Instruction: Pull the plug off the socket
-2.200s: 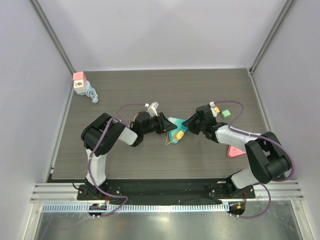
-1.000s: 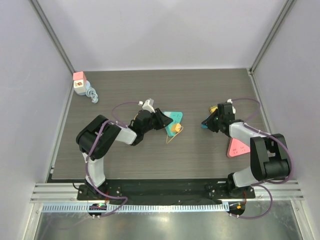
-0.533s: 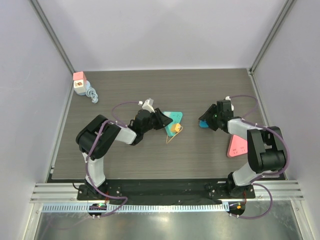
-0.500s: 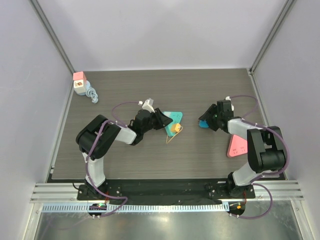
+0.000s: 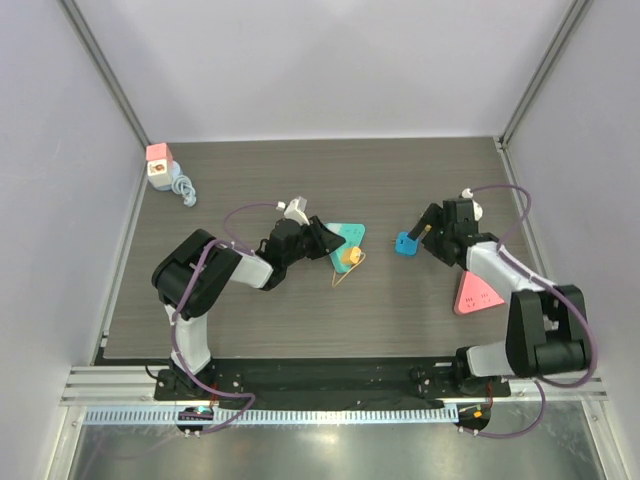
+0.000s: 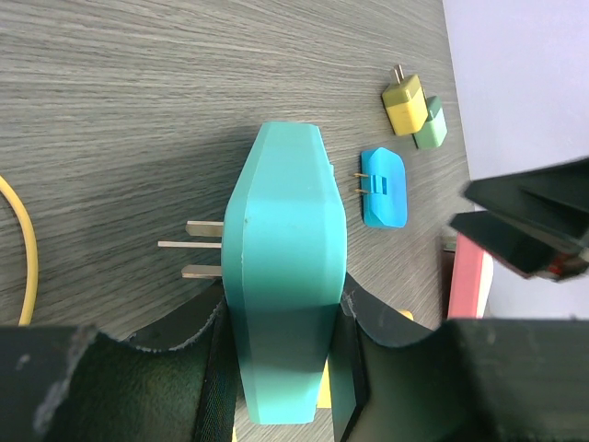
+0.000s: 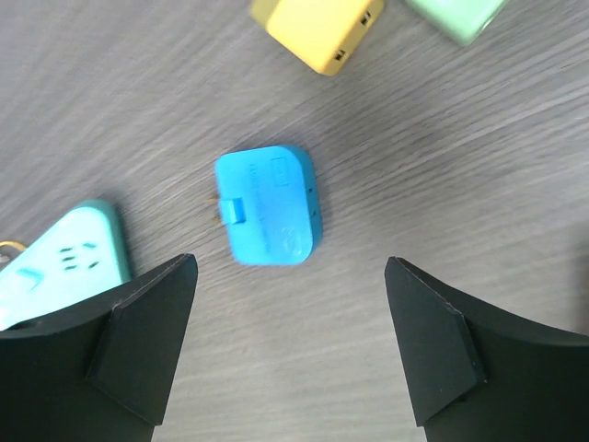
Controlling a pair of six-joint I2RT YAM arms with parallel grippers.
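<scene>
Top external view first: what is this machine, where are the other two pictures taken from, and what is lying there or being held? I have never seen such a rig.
The left arm and right arm are robots bolted at the near edge of a table, seen here from above. The other two pictures come from a camera on each wrist. The left gripper is shut on a teal socket block. The right gripper is open, with a blue plug lying loose on the table in front of it, apart from the block. Nearby lie a yellow plug, a green plug and a pink triangular block. A pink-topped adapter with a cord sits in the far left corner.
</scene>
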